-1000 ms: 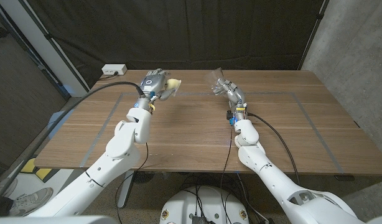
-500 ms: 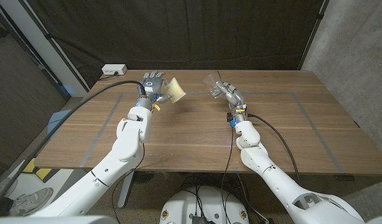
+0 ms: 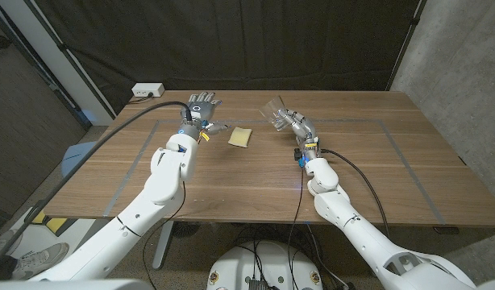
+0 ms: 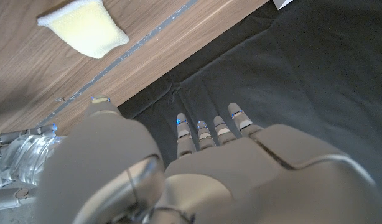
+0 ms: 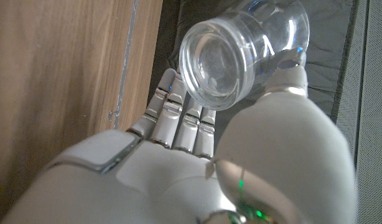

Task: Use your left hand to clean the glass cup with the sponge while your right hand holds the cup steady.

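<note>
Sponge (image 3: 240,137) sitting loose on the surface (image 3: 231,177)
Left robot hand (image 3: 201,108) spread wide, empty; right robot hand (image 3: 294,121) gripping the glass cup (image 3: 273,110). No readable labels.

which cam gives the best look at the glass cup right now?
Right wrist view: the glass cup is close up, base toward the camera, held by the right hand. Head view shows it small and faint; left wrist view catches a blurred part at the edge.

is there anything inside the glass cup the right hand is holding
Nothing shows inside the glass cup: the right wrist view looks through its clear base and walls to the dark backdrop. The right hand covers part of its side. The sponge lies on the table.
</note>
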`<state>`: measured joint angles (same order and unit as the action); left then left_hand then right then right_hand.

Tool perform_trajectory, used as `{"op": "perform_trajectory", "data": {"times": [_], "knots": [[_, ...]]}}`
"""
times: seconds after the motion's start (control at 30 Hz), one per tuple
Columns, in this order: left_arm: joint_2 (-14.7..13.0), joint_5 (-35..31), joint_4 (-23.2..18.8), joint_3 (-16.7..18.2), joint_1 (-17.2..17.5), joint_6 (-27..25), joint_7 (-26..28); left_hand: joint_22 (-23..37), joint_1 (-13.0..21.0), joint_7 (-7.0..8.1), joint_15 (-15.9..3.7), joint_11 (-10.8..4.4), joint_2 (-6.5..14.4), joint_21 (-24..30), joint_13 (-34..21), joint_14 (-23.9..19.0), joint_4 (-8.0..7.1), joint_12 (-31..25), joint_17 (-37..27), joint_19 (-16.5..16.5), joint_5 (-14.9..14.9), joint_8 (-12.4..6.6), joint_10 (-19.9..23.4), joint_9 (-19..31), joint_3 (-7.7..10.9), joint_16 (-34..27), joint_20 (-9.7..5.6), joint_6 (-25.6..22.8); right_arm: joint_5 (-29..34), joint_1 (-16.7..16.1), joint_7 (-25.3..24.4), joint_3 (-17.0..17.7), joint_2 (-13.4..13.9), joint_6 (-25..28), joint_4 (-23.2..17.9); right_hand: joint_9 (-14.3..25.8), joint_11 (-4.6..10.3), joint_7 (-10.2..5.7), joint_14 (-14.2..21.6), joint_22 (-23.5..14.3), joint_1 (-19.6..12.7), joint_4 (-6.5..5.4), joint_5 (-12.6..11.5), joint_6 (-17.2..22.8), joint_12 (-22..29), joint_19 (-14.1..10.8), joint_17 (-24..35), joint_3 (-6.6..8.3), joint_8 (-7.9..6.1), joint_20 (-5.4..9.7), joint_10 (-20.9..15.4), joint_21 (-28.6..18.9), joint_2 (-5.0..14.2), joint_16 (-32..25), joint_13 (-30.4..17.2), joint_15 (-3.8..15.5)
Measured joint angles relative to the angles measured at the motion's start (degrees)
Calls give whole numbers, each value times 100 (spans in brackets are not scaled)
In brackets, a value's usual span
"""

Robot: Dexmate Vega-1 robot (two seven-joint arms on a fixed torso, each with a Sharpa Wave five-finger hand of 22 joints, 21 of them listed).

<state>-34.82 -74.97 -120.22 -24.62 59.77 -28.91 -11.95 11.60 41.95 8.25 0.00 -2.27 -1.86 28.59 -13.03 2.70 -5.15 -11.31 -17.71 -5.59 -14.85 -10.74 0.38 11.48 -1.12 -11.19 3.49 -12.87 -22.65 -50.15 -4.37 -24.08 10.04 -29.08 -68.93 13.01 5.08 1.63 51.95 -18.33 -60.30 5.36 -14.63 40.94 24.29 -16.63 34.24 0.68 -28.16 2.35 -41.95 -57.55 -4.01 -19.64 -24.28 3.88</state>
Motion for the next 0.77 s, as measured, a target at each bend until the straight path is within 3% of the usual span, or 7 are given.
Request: {"op": "perform_trajectory", "data": {"times": [0.3, 0.77], "knots": [[8, 190, 43, 120, -10, 232, 123, 1, -75, -30, 0, 0, 45, 0, 0, 0, -48, 0, 1, -19, -22, 0, 0, 13, -48, 0, 19, 30, -11, 25, -51, -7, -49, 2, 24, 0, 5, -2, 35, 26, 0, 0, 0, 1, -1, 54, 19, 0, -35, -8, -8, -53, 0, 38, -31, 5], [-248, 786, 187, 472, 90, 672, 422, 0, -195, -30, 0, 21, 121, 0, -1, -1, -101, 0, 17, -18, -22, 0, -21, 13, -100, 0, 19, 30, 185, 112, -474, 5, -221, -180, 211, 1, 8, -12, 28, 53, -3, -7, 6, 10, -44, 62, 43, -7, -35, 1, -33, -98, -3, 39, -40, 12]]}}
